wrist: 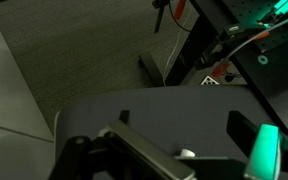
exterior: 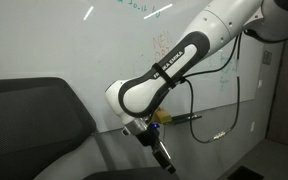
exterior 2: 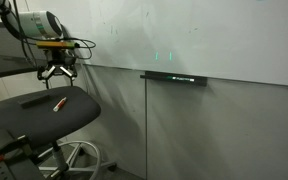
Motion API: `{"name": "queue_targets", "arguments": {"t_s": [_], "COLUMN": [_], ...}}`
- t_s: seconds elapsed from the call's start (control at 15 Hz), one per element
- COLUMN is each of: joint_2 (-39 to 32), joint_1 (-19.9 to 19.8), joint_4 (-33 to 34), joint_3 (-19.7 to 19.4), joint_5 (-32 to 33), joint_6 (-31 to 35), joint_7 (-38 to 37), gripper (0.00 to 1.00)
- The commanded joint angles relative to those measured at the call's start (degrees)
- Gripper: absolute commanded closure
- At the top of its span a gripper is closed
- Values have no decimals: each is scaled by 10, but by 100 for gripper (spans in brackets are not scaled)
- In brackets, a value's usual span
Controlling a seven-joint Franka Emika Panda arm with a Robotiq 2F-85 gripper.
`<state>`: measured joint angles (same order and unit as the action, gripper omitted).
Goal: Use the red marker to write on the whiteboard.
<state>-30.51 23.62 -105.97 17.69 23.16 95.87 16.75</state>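
- The whiteboard [exterior 2: 204,35], a very large, glossy white wall panel, stands behind and above the chair seat. It carries faint coloured scribbles, and a thin dark ledge [exterior 2: 174,77] runs along part of its lower edge, well off to one side of the seat. It looks hard and slick, so I judge a pen tip would glide across it with light pressure.
- The floor below the seat, seen in the wrist view, is grey carpet [wrist: 74,50] with a fine ribbed weave.
- The chair seat [exterior 2: 34,115] is a broad, rounded, dark grey pad on a wheeled office base. It looks matte and slightly cushioned, so I expect it to give a little under a downward push.
- My gripper [exterior 2: 56,74] hangs just above the seat with its two dark fingers pointing down. The jaws are spread as wide as they go and hold nothing.
- A slim, flat black object [exterior 2: 32,98] lies on the seat towards its edge, apart from the pen. I cannot tell what it is.
- The red marker [exterior 2: 58,103] is a short, smooth plastic cylinder lying on its side on the seat, almost directly under my fingers and not touching them.
- As I read it, the step in hand is picking up the pen, and no writing has begun. Next I would descend straight down, straddle the barrel across its width, close firmly and lift. The round barrel may roll on the soft pad.
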Motion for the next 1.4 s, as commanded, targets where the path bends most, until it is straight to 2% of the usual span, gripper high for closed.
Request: {"name": "queue_targets", "arguments": {"t_s": [0.0, 0.4, 0.67, 1.07, 1.33], "joint_2": [-18, -72, -102, -124, -121], "joint_1": [13, 9, 5, 22, 36], "joint_4": [27, 64, 81, 94, 95], "joint_3": [9, -5, -19, -51, -56], "joint_5": [17, 36, 37, 35, 30], "joint_6": [10, 57, 94, 123, 117], "joint_7": [23, 51, 34, -84, -154], "gripper": [0, 0, 0, 0, 0]}}
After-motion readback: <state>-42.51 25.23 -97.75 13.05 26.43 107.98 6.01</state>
